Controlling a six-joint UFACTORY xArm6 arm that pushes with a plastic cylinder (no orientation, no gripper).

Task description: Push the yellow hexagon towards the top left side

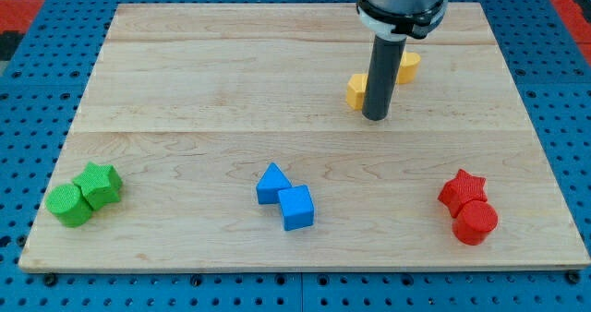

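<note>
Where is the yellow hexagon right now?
The yellow hexagon lies in the view's upper right, just left of the rod and partly hidden by it; my tip sits just right of it, slightly below, with another yellow block farther right.

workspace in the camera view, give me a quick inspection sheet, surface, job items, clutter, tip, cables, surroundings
surface: pale wooden board, lying flat.
job's things: two yellow blocks at the view's upper right, one left of the rod, one right of it; shapes partly hidden, but the left one is the hexagon.
clutter: green cylinder touching green star; blue triangle-like block touching blue cube; red star touching red cylinder.
grippers: none; my tip rests between the yellow blocks, close beside the left one.
cables: nothing seen.
surroundings: blue perforated base; red patches at the top corners.
</note>
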